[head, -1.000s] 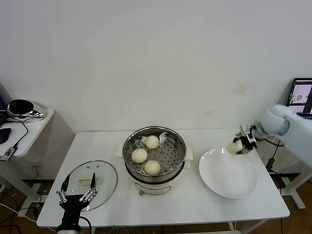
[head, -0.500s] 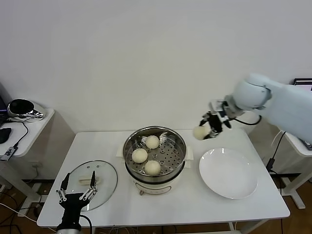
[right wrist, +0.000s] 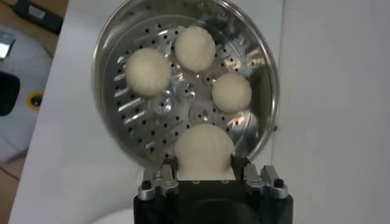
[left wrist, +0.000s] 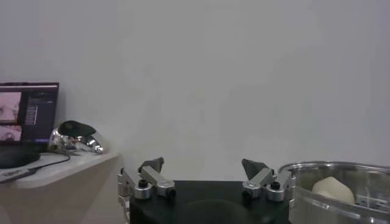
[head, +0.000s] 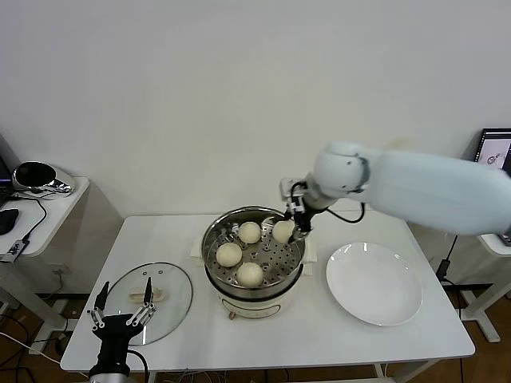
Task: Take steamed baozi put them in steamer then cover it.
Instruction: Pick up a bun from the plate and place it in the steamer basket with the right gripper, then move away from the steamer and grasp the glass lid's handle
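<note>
Stainless steel, round and shiny, the steamer (head: 253, 257) sits mid-worktop (head: 319, 327) on its white base, its perforated tray dotted with small holes. Three smooth cream-white baozi (head: 229, 254) rest on the tray, apart from one another. A fourth bun (head: 283, 231) is clenched in the jaws of the right gripper (head: 294, 225), held over the tray's rear right part, just inside the rim. To the right lies a flat white plate (head: 374, 283). The round glass lid (head: 149, 292) with its cream handle lies flat left of the steamer. The left gripper (head: 118, 318) is at the worktop's front left edge by the lid, jaws spread.
</note>
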Robot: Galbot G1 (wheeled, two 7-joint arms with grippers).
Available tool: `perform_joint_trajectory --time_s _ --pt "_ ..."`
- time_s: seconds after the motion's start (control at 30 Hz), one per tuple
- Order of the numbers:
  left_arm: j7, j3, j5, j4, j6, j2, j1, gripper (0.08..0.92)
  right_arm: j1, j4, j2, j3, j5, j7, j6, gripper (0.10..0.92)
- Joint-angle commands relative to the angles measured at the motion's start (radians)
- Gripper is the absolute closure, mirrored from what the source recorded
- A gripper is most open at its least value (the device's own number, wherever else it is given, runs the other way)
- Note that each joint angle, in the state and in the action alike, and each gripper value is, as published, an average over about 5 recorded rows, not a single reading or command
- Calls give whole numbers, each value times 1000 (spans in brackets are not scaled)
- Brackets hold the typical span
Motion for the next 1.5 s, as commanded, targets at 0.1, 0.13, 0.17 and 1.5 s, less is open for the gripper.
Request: perform_joint_trajectory --time_s 0.1,0.13,0.17,1.5 --pt "0 0 -3 7 0 1 -10 177 -141 -112 137 -16 0 124 -94 464" --pt "0 0 -3 7 0 1 -11 177 -148 -119 139 -14 -7 126 -94 463" --pt "0 1 -4 8 0 1 -12 177 -154 -125 140 -11 -14 129 -94 463" --pt "-12 -15 4 46 15 14 -20 177 -913 317 -470 831 87 764 386 203"
